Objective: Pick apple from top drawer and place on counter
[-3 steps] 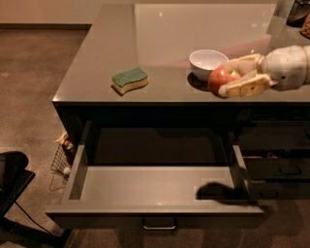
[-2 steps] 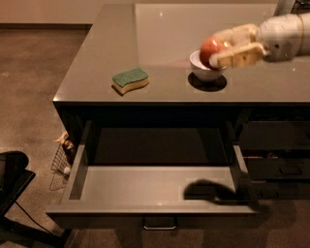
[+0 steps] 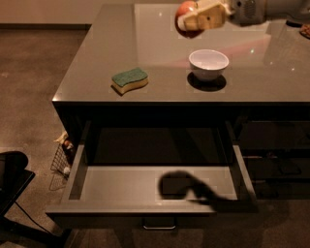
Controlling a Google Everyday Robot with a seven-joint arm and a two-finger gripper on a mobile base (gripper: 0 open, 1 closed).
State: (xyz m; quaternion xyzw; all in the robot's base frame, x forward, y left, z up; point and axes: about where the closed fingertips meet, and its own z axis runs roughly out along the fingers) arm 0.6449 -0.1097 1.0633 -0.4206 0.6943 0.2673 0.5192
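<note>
My gripper [image 3: 193, 17] is at the top of the camera view, above the far part of the counter [image 3: 160, 48]. It is shut on the red apple [image 3: 185, 10], which shows between the cream fingers [image 3: 206, 18], held in the air beyond the white bowl. The top drawer [image 3: 155, 181] is pulled wide open below the counter's front edge. Its grey floor holds only my arm's shadow. Its metal handle [image 3: 159, 225] shows at the bottom.
A white bowl [image 3: 209, 63] stands on the counter, right of middle. A green-and-yellow sponge [image 3: 130, 80] lies near the front left. A wire basket [image 3: 61, 160] sits on the floor left of the drawer. A dark object [image 3: 12, 174] is at the bottom left.
My gripper has lifted the apple up and to the left, from beside the bowl to high over the far counter. The shadow in the drawer has shifted left.
</note>
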